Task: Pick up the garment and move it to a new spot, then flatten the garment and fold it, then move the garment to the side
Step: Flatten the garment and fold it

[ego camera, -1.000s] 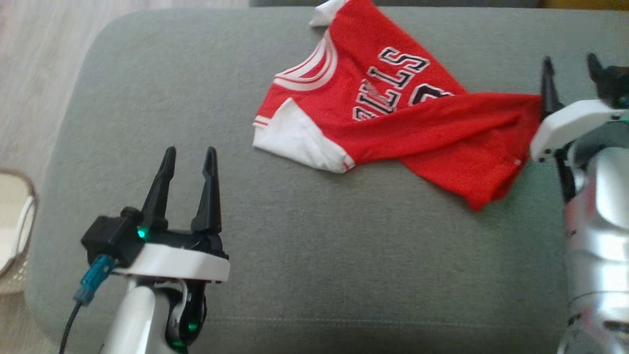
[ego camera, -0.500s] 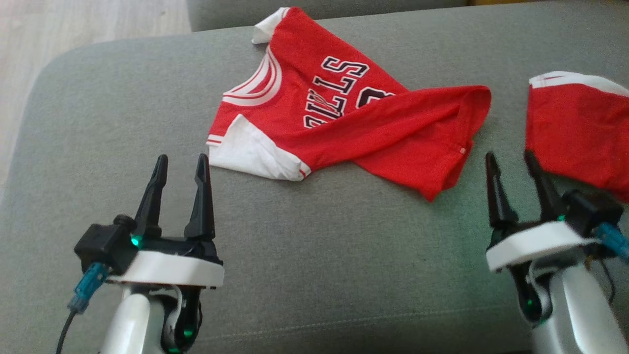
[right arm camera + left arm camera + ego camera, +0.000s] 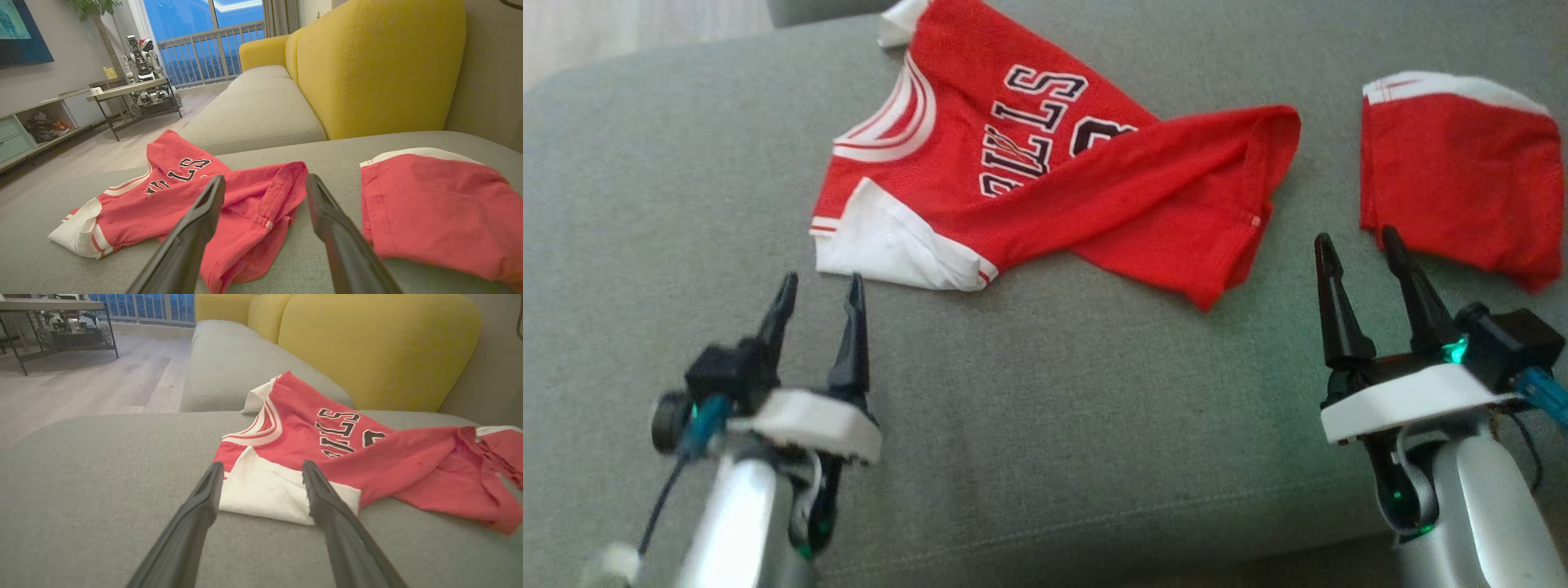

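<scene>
A red jersey [image 3: 1045,171] with white sleeve trim and dark lettering lies crumpled on the grey sofa seat [image 3: 1045,408], its lower part twisted over itself. It also shows in the left wrist view as the jersey [image 3: 347,457] and in the right wrist view as the jersey [image 3: 212,196]. My left gripper [image 3: 818,290] stands open just short of the jersey's white sleeve [image 3: 265,490], touching nothing. My right gripper [image 3: 1356,245] is open too, between the jersey's hem and a second red piece, holding nothing.
A second red garment [image 3: 1462,175] with a white band lies at the right on the seat, seen too as the red garment [image 3: 433,204]. Yellow back cushions [image 3: 376,69] rise behind. A wooden floor [image 3: 81,384] and a metal-legged table [image 3: 126,94] lie beyond the sofa's left end.
The camera has swung, shifting the whole scene left and bringing the second red garment and the right gripper fully into view. Both grippers stay open and hold nothing.
</scene>
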Motion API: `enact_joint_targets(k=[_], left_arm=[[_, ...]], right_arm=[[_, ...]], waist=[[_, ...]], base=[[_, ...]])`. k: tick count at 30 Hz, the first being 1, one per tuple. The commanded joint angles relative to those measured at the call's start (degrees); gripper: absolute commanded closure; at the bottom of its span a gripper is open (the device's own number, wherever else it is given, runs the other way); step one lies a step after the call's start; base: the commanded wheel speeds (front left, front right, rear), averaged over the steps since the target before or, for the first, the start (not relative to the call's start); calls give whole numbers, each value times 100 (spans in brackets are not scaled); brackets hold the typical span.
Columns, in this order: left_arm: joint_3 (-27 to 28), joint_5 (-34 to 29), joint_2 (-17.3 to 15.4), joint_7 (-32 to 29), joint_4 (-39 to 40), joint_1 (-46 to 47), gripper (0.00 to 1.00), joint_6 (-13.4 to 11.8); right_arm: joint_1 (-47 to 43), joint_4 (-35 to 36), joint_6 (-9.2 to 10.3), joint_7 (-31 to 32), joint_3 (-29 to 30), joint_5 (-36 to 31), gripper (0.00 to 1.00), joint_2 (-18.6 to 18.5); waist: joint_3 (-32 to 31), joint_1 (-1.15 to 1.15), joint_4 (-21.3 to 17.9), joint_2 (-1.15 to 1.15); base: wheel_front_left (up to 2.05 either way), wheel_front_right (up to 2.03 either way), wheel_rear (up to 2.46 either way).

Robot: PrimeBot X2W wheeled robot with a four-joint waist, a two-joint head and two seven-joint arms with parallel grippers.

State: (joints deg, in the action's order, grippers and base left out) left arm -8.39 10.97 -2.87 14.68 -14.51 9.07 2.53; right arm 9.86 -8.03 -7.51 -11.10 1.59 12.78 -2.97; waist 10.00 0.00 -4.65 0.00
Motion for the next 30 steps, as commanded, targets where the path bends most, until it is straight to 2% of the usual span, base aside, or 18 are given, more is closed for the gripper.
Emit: enact_joint_targets(k=[1,7,14,30], left_arm=[[165,-159,-212,32,-172,635,0,3],[82,-440,-597,-143,-1280,1713,0,51],[-206,-658,-908,-257,-2160,2574,0,255],[-627,-833,-1110,-71,-3254,3415,0,383]], right_arm=[[179,268,2,-37,-175,68,0,9],[226,363,2,-116,-267,127,0,9],[299,359,2,-175,-356,195,0,9],[424,159,2,-289,-443,253,0,9]], waist=[[205,0,-131,0],[545,0,-278,0],[816,0,-373,0],[997,0,-534,0]], base=[[0,0,0],[0,0,0],[0,0,0],[0,0,0]])
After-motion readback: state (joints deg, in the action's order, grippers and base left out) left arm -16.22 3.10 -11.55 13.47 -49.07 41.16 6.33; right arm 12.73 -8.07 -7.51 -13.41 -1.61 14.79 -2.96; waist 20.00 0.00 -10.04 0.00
